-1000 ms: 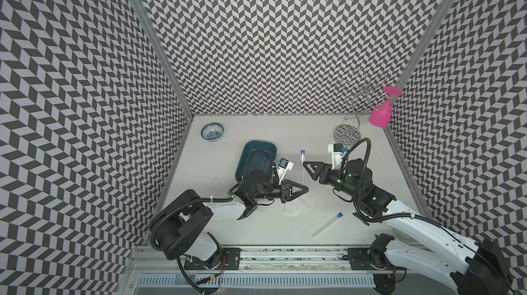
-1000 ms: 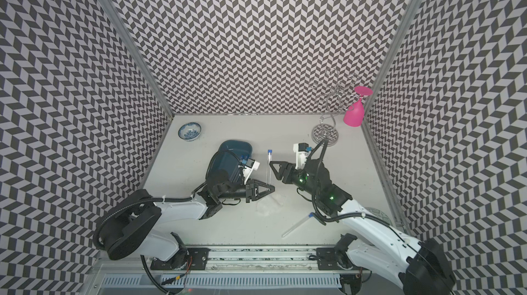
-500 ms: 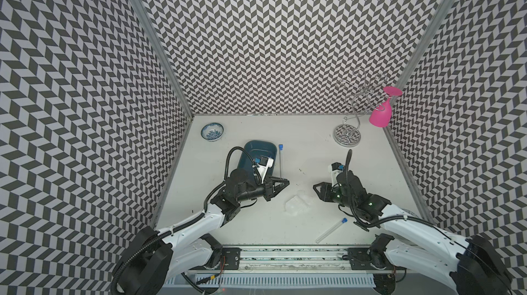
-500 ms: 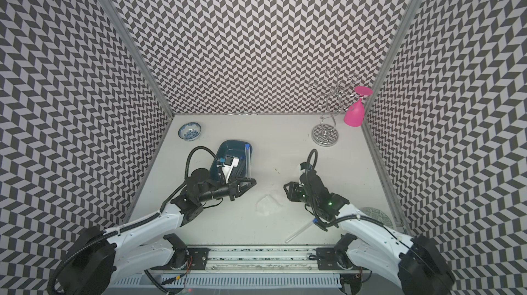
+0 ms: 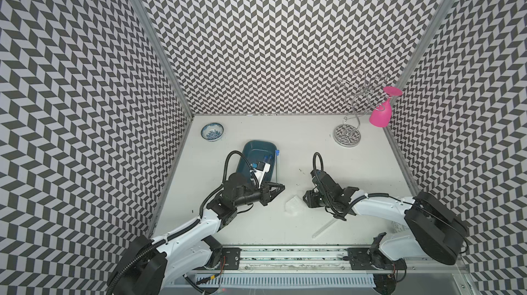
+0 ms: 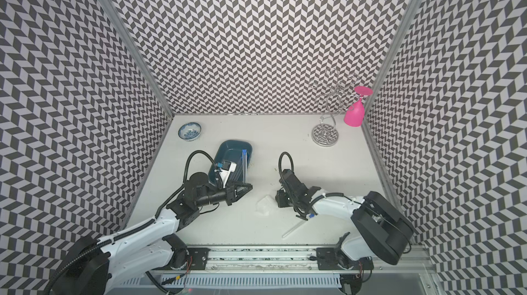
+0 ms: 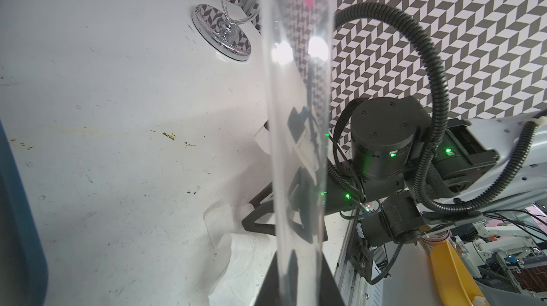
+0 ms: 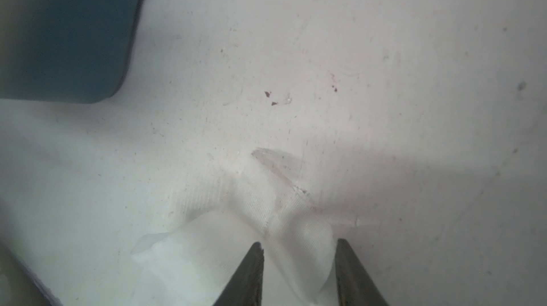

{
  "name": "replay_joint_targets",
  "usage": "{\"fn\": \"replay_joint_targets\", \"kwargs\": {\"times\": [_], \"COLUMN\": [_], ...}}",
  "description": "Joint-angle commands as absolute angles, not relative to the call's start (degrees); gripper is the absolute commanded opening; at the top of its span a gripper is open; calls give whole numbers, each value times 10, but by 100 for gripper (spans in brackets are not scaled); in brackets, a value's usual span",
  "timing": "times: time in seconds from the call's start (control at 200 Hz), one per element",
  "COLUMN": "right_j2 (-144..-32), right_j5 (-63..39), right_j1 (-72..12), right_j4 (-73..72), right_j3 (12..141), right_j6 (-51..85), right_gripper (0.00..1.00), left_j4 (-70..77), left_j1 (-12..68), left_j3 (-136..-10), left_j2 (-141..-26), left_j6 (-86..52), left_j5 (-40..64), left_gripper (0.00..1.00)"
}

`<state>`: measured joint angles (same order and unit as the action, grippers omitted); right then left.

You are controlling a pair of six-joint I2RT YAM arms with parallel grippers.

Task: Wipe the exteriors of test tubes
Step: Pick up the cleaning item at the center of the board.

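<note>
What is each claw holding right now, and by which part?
Left claw grips a test tube by the end opposite its blue cap. Right claw straddles the wipe; grip unclear.

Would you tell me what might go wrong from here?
The left tool grips the upright test tube only at its lower end; wiping pressure may tilt it. The right tool straddles a fold of the wipe and may miss it. The right arm may knock the loose tube beneath.

Your right arm [image 5: 376,209] hid the cap end of the loose tube [image 5: 322,228] in a top view. On your left wrist cam the held tube [image 7: 296,141] was blurry and cut off at both ends.
</note>
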<state>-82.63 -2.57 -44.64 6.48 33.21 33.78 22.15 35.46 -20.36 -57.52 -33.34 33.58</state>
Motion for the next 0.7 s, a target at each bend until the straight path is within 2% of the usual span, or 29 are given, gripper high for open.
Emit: {"fn": "replay_joint_targets", "kwargs": {"times": [0.0, 0.215, 0.401, 0.696], "right_j2": [-849, -832, -756, -625], "right_j5": [-12, -11, -24, -21], "right_j1": [-453, -457, -450, -414], "right_j4": [62, 42, 41, 64], "right_j3": [332, 317, 351, 479], "right_j6": [334, 361, 368, 323], "right_gripper": [27, 0, 0, 0], "left_j4": [220, 219, 207, 199], "left_j1": [350, 350, 349, 363], "left_j3": [-200, -201, -208, -254], "left_j2": [-572, -575, -583, -638], "left_j6": [-325, -324, -320, -315], "left_j5": [329, 329, 332, 350], "left_gripper": [10, 10, 10, 10]}}
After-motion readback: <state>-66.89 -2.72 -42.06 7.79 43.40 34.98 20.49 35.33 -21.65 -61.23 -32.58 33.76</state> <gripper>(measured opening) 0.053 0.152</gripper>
